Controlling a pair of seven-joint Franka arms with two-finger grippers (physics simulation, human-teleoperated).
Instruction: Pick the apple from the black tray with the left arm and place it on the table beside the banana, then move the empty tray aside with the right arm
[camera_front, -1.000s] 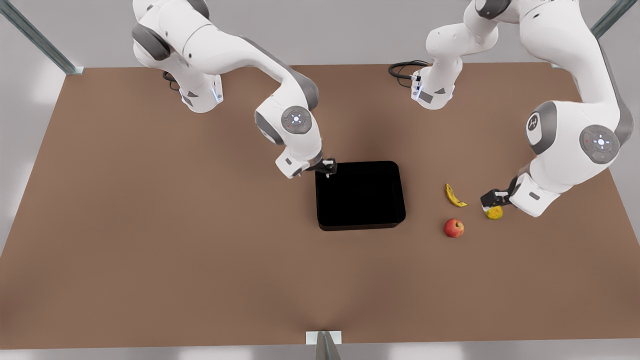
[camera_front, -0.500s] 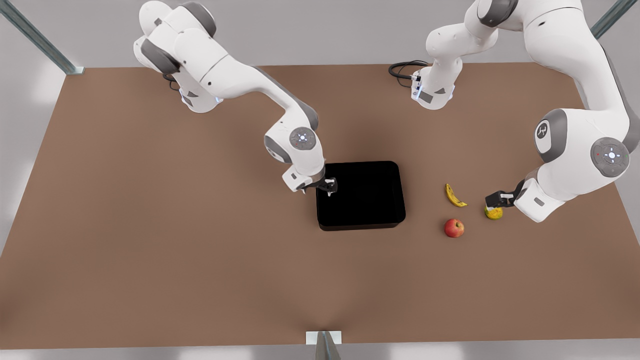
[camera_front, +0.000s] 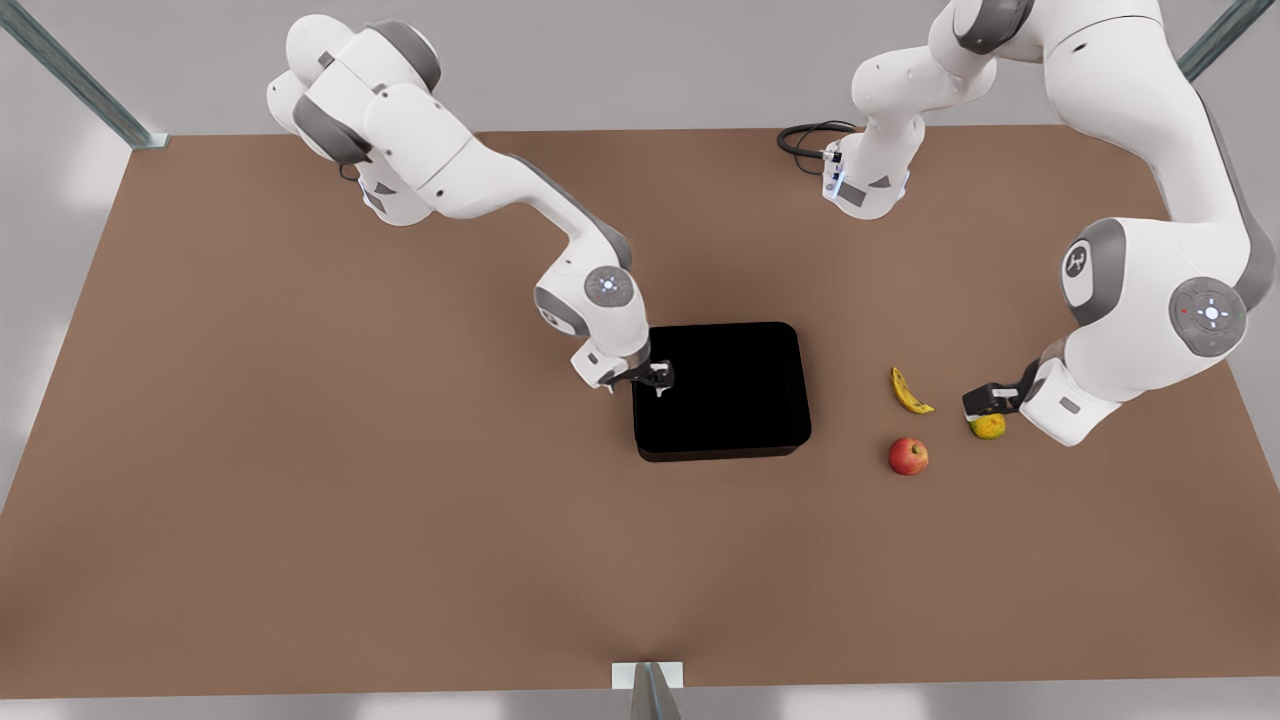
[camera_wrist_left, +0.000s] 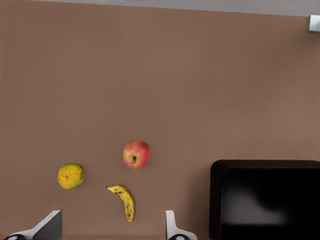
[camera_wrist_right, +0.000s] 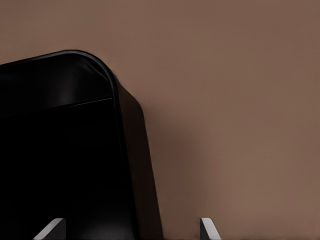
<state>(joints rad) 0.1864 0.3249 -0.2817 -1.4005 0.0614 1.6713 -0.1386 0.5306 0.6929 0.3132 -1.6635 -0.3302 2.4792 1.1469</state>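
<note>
Two arms: one pincer at the tray, one by the fruit, catalogued from where I stand.
Desk (camera_front: 300, 520): wide brown top carrying everything listed below.
Black tray (camera_front: 722, 390): mid-desk, flat, nothing in it; its rounded corner and low rim show close up in the right wrist view (camera_wrist_right: 75, 150).
Apple (camera_front: 908, 456): already out of the tray, resting on the desk near the banana, not touching it; also seen from the left wrist (camera_wrist_left: 136, 154).
Banana (camera_front: 909, 391): lies between tray and round fruit, apart from both.
Round yellow-green fruit (camera_front: 988, 426): well below the left pincer (not part of the job).
Left pincer (camera_front: 985, 402): raised well above the desk, over the area by the round fruit, fingers spread wide, holding nothing; this arm waits.
Right pincer (camera_front: 655, 378): at the tray's edge on the front view's left, fingers parted astride the rim near a corner, not yet gripping anything.
Step in hand: by my judgement, seizing the tray rim so the tray can be shifted aside.
Doing it well: settle one finger inside the wall and one outside, close firmly on the rim, then slide the tray low and level, away from the fruit, since a corner hold may let it swing.
</note>
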